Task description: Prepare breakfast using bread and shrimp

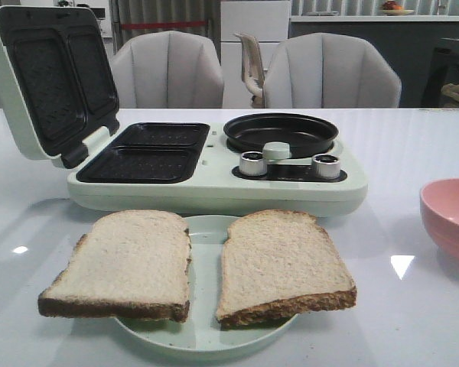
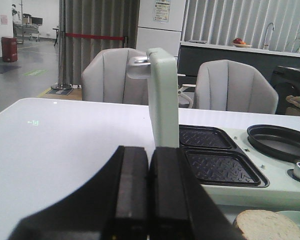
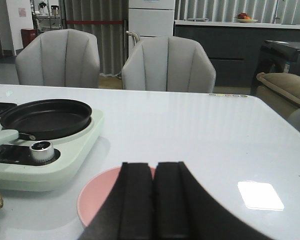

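Front view shows you two square slices of pale beige bread with brown crusts, lying side by side on a pale green round plate at the counter's near edge. Your left tool and right tool are both partly open, holding nothing.

The left gripper and right gripper are both partly open, holding nothing.

Bread on plate — breakfast maker behind, bowl right.
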Robot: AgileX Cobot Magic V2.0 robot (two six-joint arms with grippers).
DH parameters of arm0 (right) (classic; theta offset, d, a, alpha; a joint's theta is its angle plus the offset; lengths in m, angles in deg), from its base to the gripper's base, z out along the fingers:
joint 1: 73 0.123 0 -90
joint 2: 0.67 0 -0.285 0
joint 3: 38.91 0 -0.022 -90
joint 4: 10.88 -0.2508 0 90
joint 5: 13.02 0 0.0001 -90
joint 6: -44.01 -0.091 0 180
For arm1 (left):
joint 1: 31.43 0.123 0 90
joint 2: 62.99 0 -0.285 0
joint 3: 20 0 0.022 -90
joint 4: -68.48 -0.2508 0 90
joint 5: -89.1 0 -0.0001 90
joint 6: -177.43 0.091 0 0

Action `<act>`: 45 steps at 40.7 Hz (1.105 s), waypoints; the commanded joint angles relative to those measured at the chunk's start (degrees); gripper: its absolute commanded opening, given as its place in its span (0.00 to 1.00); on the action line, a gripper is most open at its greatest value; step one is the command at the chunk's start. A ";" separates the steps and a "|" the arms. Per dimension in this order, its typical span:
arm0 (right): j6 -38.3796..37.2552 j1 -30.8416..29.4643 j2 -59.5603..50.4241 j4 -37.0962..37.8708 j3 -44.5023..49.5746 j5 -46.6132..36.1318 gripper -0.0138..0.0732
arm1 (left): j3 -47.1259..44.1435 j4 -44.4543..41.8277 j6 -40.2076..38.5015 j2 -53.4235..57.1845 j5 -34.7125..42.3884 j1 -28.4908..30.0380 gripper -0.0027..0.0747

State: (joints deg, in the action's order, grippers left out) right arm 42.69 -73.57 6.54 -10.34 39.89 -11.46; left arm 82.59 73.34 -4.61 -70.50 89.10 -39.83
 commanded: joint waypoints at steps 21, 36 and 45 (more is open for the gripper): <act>0.23 -0.35 -1.21 0.08 -0.04 -4.80 0.28 | -1.29 0.15 -0.09 1.16 4.53 -0.02 0.17; 0.23 -0.37 -1.21 -0.08 -0.16 -5.27 0.28 | -1.17 -1.15 -0.09 1.16 7.71 0.08 0.17; 0.23 -0.37 -1.17 -0.21 -8.08 0.89 0.28 | 6.64 -0.92 -0.09 1.04 8.95 0.08 0.17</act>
State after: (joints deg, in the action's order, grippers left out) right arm 42.69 -73.57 6.54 -10.88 37.22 -7.52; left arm 84.01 72.42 -4.61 -70.50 91.93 -39.83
